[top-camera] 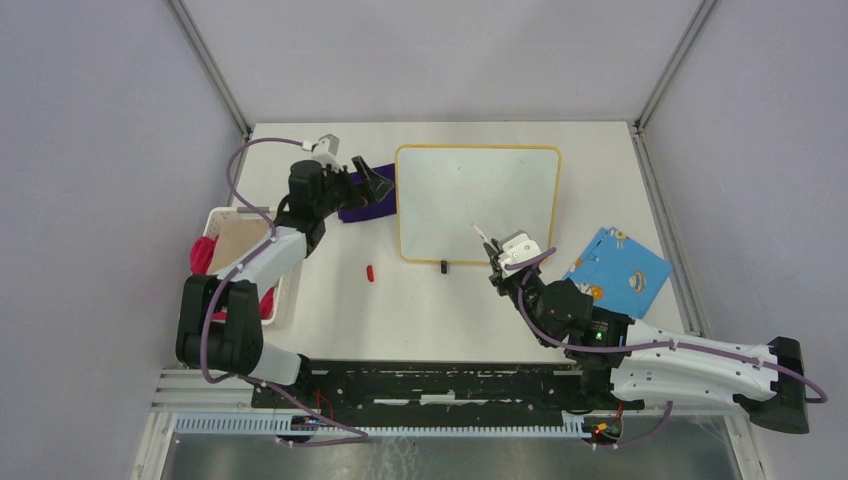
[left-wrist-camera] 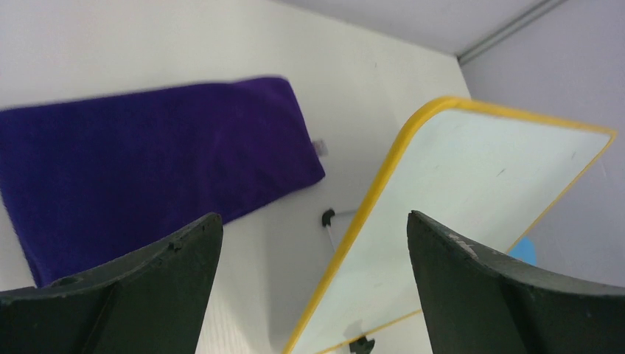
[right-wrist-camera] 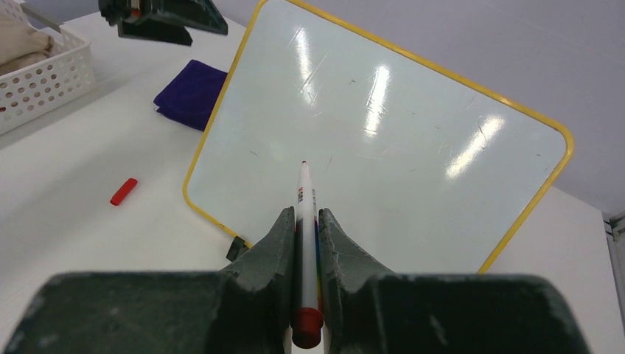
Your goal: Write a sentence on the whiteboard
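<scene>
The whiteboard with a yellow frame lies at the middle back of the table; its surface is blank apart from faint scuffs, and no red sentence shows on it. It also shows in the left wrist view and the right wrist view. My right gripper is shut on a white marker with a red end, its tip pointing at the board's lower middle; whether it touches cannot be told. My left gripper is open and empty, hovering at the board's left edge.
A purple cloth lies left of the board under my left gripper. A red marker cap lies on the table. A white basket stands far left. A blue patterned sheet lies right.
</scene>
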Available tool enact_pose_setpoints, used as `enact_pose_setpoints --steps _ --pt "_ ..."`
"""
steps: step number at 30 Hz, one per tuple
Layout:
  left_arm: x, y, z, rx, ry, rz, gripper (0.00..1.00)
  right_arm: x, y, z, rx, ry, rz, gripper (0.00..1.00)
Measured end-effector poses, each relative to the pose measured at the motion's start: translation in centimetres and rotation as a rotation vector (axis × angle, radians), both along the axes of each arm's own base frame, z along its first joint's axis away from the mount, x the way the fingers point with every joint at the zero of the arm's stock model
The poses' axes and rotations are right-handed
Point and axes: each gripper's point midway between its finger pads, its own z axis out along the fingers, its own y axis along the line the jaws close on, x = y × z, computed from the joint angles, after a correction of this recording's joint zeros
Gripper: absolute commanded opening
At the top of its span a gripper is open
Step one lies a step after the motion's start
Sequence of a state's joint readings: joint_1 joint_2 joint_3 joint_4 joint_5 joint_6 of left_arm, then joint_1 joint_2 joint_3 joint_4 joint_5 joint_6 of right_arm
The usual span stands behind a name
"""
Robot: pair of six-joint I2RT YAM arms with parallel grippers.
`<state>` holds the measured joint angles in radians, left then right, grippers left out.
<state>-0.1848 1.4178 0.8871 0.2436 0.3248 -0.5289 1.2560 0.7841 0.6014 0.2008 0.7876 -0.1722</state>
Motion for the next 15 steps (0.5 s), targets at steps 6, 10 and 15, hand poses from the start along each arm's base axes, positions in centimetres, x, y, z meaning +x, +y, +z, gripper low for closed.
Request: enact_pose_setpoints --steps 6,10,15 --pt "-2.5 -1.5 -5.3 -0.002 0.111 -0.134 0.95 0.0 0.0 0.0 -0.001 0.001 0.001 0.0" --pt "-3.2 -2.9 -4.8 -0.031 0.055 -0.242 0.89 0.0 0.0 0.0 0.001 0.001 0.0 0.0" --pt "-3.6 -4.6 -5.2 -0.073 0.007 -0.372 0.79 0.0 0.0 0.0 0.004 0.003 0.001 0.0"
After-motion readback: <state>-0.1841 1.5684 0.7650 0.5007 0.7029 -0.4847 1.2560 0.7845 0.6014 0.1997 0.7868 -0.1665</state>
